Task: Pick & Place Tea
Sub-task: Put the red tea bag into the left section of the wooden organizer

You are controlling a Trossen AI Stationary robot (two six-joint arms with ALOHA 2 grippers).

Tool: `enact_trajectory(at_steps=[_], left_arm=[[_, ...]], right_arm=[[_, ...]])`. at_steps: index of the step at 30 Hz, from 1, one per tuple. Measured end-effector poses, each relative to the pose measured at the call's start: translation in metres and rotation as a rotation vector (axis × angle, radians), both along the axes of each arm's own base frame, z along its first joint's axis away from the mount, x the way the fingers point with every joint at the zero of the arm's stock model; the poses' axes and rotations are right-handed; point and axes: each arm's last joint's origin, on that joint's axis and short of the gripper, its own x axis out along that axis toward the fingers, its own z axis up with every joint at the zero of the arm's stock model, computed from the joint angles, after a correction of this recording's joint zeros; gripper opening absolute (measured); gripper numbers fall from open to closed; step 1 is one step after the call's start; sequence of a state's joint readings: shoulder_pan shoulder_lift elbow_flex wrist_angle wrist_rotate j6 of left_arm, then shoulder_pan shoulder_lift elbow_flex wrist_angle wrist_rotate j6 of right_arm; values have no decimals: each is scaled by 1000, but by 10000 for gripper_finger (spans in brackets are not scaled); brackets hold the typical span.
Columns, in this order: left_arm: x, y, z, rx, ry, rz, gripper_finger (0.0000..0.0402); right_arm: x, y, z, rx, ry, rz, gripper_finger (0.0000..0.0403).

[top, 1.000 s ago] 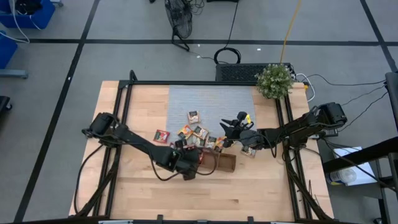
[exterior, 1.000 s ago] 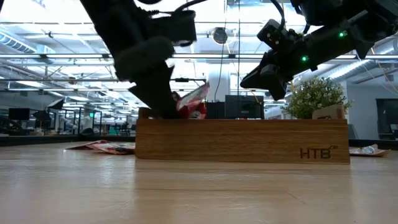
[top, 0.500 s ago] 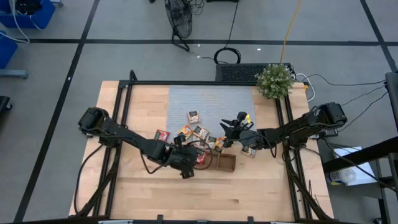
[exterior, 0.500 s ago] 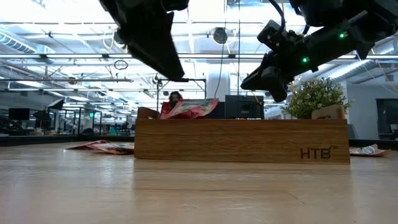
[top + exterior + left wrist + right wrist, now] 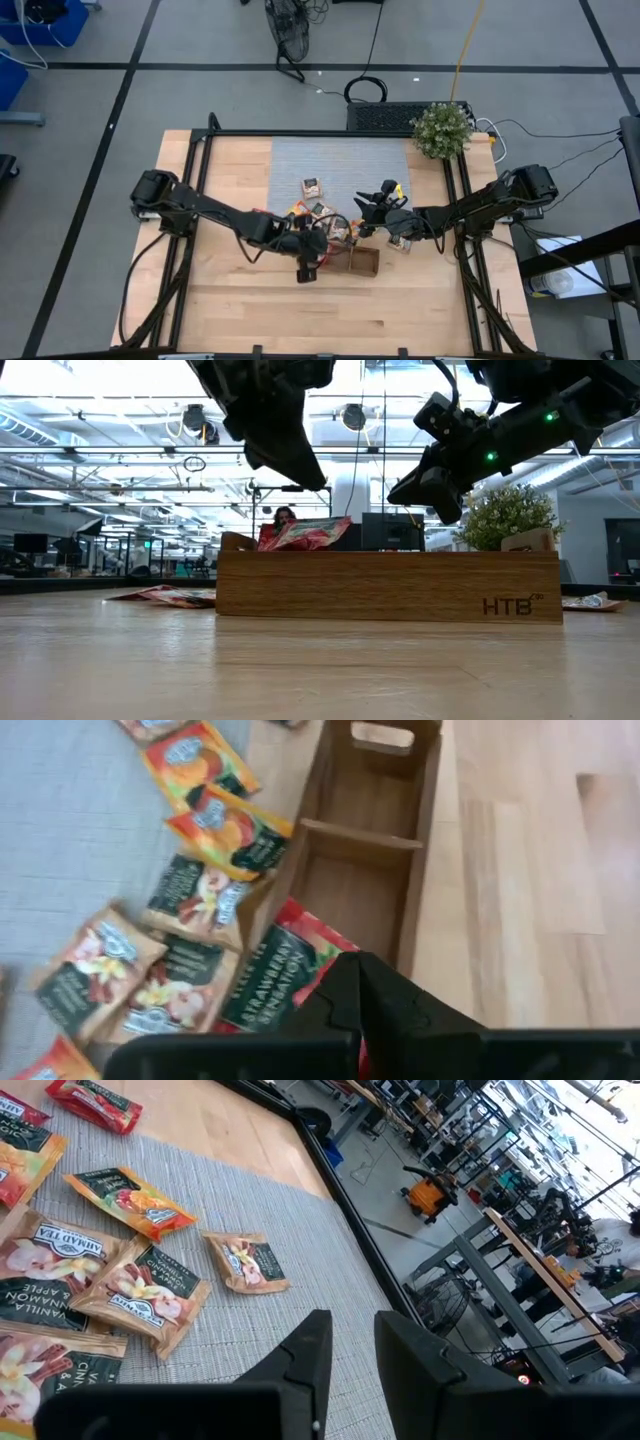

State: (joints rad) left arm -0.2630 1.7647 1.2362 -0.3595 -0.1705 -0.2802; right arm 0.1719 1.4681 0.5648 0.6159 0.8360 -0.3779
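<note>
Several tea packets (image 5: 315,210) lie flat on a grey mat, also seen in the right wrist view (image 5: 140,1290). The long wooden tray (image 5: 400,585) stands near them. A red packet (image 5: 275,975) lies in its end compartment, leaning up over the rim (image 5: 310,535). My left gripper (image 5: 368,982) hangs shut above that end of the tray (image 5: 365,262), touching nothing. My right gripper (image 5: 350,1345) hovers over the mat's right part (image 5: 362,212), its fingers slightly apart with nothing between them.
A potted plant (image 5: 441,130) stands at the table's far right corner. One packet (image 5: 402,243) lies beyond the tray's right end, and others (image 5: 165,597) lie on the table to the tray's left. Bare wood stretches along the near edge.
My left gripper has risen out of the tray's left compartment and drifted a little toward the table's right edge. The red packet that stood upright beside its fingers has stayed in the tray and tipped flatter against the rim.
</note>
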Motion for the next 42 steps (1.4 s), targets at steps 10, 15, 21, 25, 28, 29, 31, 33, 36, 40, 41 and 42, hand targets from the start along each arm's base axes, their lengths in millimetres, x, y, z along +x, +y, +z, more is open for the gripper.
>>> enact_trajectory(at_steps=[10,15,21,25,28,29,31,33,36,40,41,42], left_arm=[[4,-11,-16,-33,29,-23,2],[10,-10,-38,-39,93,15,1],[9,-10,-47,-49,138,77,1],[7,-9,-48,-61,153,107,1],[7,-9,-48,-61,156,112,1],[7,-10,-48,-56,155,102,1],[5,-12,-43,-48,142,78,1],[4,-14,-34,-44,110,55,2],[1,-16,-22,-26,84,41,2],[-3,-15,-15,-13,121,54,3],[-3,-15,-14,-15,128,62,3],[-4,-14,-15,-12,140,66,2]], right_arm=[[0,0,0,0,0,0,70],[0,0,0,2,-1,-1,70],[0,0,0,2,-2,-1,70],[0,0,0,2,-1,-1,70],[0,0,0,2,-2,-1,70],[0,0,0,2,-2,-1,70],[0,0,0,2,-1,-1,70],[0,0,0,2,0,-1,70],[0,0,0,1,0,-1,70],[0,0,0,1,0,-1,70],[0,0,0,1,0,-1,70],[0,0,0,1,0,-1,70]])
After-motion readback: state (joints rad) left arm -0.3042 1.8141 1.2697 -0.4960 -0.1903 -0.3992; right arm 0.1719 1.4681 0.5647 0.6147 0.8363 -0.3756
